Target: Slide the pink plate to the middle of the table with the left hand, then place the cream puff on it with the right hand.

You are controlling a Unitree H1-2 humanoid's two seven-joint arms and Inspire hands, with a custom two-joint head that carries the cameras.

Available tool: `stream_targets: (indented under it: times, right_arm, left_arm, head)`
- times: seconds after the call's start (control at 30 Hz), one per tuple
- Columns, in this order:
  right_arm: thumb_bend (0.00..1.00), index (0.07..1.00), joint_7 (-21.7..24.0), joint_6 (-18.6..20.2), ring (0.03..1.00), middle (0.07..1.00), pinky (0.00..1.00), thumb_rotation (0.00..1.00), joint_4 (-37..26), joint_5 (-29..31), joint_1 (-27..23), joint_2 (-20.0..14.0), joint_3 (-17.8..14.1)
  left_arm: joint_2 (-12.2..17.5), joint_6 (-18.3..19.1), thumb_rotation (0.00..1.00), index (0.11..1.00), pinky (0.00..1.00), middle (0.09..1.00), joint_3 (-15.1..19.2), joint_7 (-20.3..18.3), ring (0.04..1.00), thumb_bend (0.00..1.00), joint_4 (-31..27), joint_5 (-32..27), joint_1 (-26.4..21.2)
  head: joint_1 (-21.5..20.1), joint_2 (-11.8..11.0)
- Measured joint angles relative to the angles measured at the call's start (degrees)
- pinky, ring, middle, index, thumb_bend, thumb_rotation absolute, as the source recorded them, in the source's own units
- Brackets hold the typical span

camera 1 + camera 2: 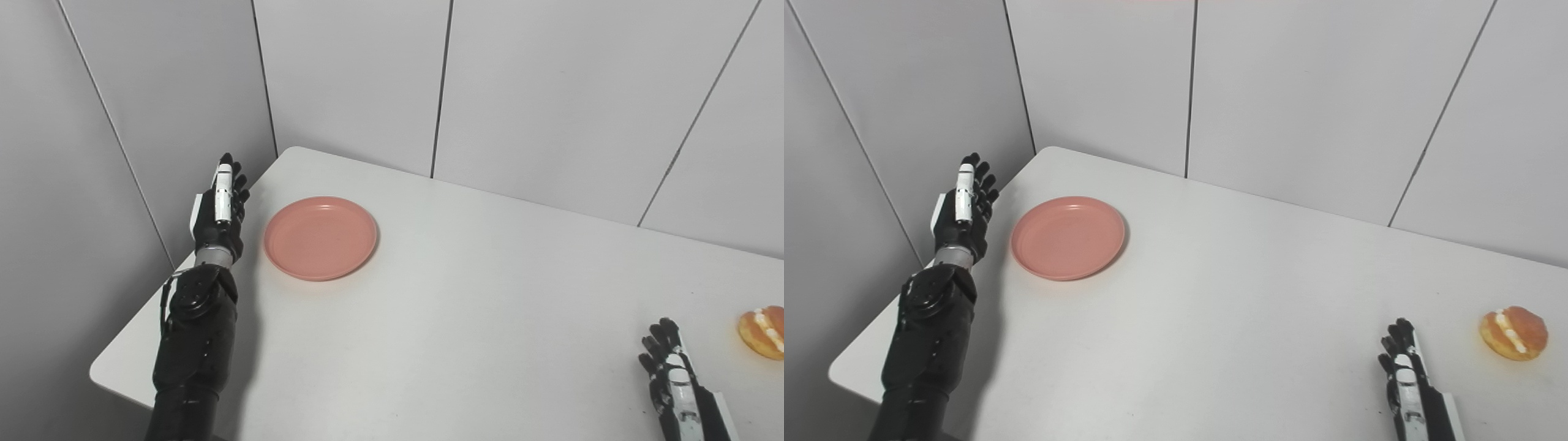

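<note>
Pink plate [320,237] lying flat near the far left corner of the table [465,318], well apart from the middle, so not yet slid. Left hand [219,208] raised just beside the plate's left rim, fingers straight and together, edge-on, holding nothing; touching or not, cannot tell. Probably set on the outer side so as to push the plate rightward toward the centre. Right hand [1405,373] waiting low at the near right, fingers loosely extended, empty, near the puff [1513,332] but apart from it. Puff resting on the table at the right edge, cream seam showing, soft, so needing a gentle hold later. First step only beginning, by this look.
</note>
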Motion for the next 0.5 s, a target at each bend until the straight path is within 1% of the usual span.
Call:
stream_targets:
  times: [0.13,0.27,0.5]
  right_arm:
    - [0.14,1.0,0.0,0.0,1.0,1.0,1.0,1.0,0.0,-0.1,0.0,0.0,0.0]
    - [0.14,1.0,0.0,0.4,1.0,1.0,1.0,1.0,-0.1,-0.1,0.0,0.0,0.0]
    - [0.14,1.0,0.0,0.7,1.0,1.0,1.0,1.0,-0.3,-0.1,0.1,0.0,0.0]
  left_arm:
    - [0.0,-1.2,1.0,0.959,1.0,0.974,0.2,0.0,0.978,0.38,3.1,-0.1,-0.5]
    - [0.0,-1.3,1.0,0.963,1.0,0.972,0.6,0.0,0.978,0.38,5.7,-1.4,-0.7]
    - [0.5,-1.3,1.0,0.937,0.98,0.95,0.9,-0.3,0.967,0.39,7.6,-3.7,-1.3]
  head:
    - [0.1,0.1]
    - [0.1,0.2]
    - [0.2,0.4]
